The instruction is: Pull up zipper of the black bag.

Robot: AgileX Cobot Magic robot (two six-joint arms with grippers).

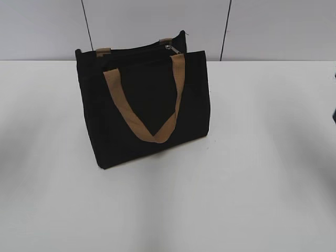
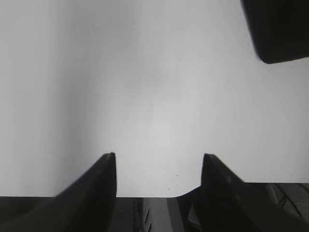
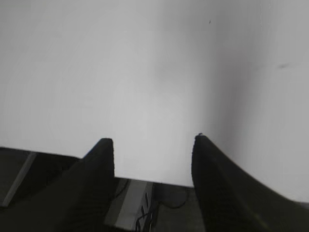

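The black bag (image 1: 144,105) stands upright on the white table, left of centre in the exterior view, with a tan strap handle (image 1: 152,105) hanging down its front. The silver zipper pull (image 1: 172,49) sits at the right end of the bag's top edge. A corner of the bag shows at the top right of the left wrist view (image 2: 280,29). My left gripper (image 2: 159,157) is open and empty over the table's near edge. My right gripper (image 3: 153,140) is open and empty, also over the table edge. Only the edge of my right gripper shows in the exterior view.
The white table (image 1: 262,157) spreads around the bag, with a pale panelled wall behind it. Below the table's edge, floor and cables show in the right wrist view (image 3: 145,203).
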